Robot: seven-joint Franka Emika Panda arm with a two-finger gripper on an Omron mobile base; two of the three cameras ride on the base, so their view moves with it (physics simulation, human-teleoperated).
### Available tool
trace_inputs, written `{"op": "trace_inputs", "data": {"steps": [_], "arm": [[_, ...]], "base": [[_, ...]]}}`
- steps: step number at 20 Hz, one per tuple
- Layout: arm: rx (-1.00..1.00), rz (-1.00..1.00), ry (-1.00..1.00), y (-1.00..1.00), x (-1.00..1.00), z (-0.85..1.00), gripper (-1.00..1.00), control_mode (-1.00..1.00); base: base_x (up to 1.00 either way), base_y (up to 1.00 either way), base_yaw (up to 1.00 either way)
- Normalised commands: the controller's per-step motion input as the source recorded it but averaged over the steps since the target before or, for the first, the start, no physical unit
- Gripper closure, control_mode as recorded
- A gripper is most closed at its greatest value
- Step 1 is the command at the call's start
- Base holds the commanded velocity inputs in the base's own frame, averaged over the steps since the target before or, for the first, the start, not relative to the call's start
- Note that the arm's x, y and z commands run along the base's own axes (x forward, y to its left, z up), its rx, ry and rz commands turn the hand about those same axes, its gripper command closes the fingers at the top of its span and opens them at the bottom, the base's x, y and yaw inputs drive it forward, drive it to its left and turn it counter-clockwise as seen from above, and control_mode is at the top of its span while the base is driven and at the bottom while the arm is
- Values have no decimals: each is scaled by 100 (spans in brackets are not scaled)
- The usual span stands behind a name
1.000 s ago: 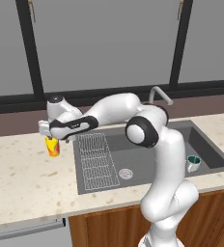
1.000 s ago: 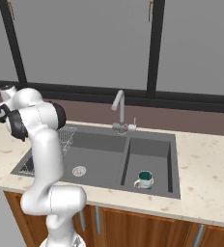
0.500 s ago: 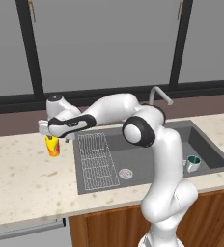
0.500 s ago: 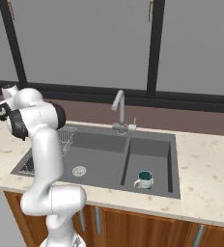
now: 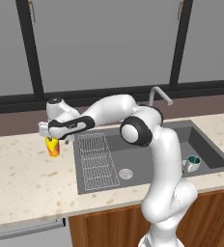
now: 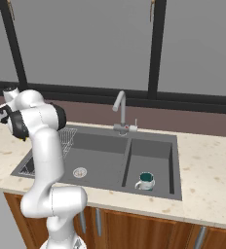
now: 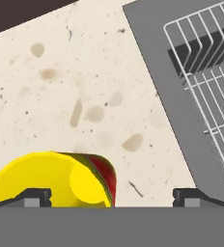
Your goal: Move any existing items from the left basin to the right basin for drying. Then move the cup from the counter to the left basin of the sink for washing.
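Open claw [image 7: 111, 197] over the cup [image 7: 53, 181] (upright, on the counter [image 7: 75, 87])

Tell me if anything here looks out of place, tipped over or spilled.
Nothing stands out. The cup stands upright on the counter left of the sink, under the open gripper. A green mug sits upright in the right basin. No spills or damage show.

We see the small yellow tumbler [image 7: 51, 179] standing on the speckled stone counter [image 7: 75, 96] directly below our hand, under one of its fingertips; the ribbed wire drainboard [image 7: 205, 72] lies beside it, apart.
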Motion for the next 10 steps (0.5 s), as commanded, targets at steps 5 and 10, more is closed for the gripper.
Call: {"op": "trace_inputs", "data": {"steps": [5,10], "arm": [[0,0,0,11,12,-10,-100,-100],[0,0,1,14,5,-7,-100,-100]], "base": [[0,0,0],[0,0,0]]}}
